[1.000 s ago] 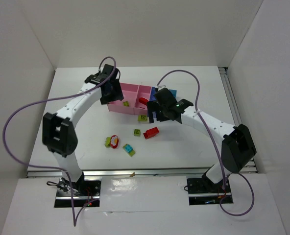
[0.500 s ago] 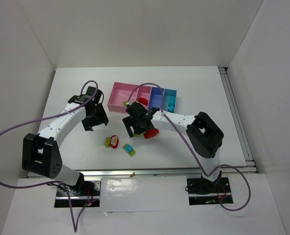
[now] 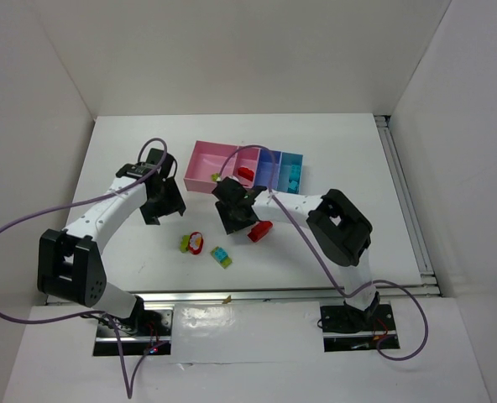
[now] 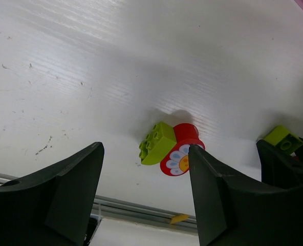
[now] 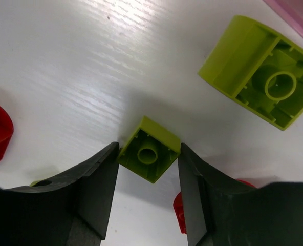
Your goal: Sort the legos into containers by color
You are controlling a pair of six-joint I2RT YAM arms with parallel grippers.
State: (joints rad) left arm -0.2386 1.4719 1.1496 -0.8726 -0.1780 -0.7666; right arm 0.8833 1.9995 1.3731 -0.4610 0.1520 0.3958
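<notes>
My right gripper [image 5: 148,154] is down on the table with its fingers closing around a small lime lego [image 5: 150,148] that lies underside up. A larger lime lego [image 5: 259,72] lies just beyond it. In the top view the right gripper [image 3: 236,218] sits in front of the containers [image 3: 200,170], next to a red lego [image 3: 260,231]. My left gripper [image 4: 144,164] is open and empty above a lime lego [image 4: 157,143] joined to a red flower piece [image 4: 181,156]. A teal and lime lego [image 3: 221,257] lies nearer the front.
The pink bins hold a lime brick [image 3: 217,177] and a red brick [image 3: 246,173]. The light blue bin [image 3: 301,165] holds teal bricks [image 3: 290,178]. A metal rail [image 3: 248,294] runs along the front table edge. White walls enclose the back and both sides.
My right arm swung from over the bins down to the table, and its fingers began closing around the small lime lego. My left arm moved from the bins to the left front.
</notes>
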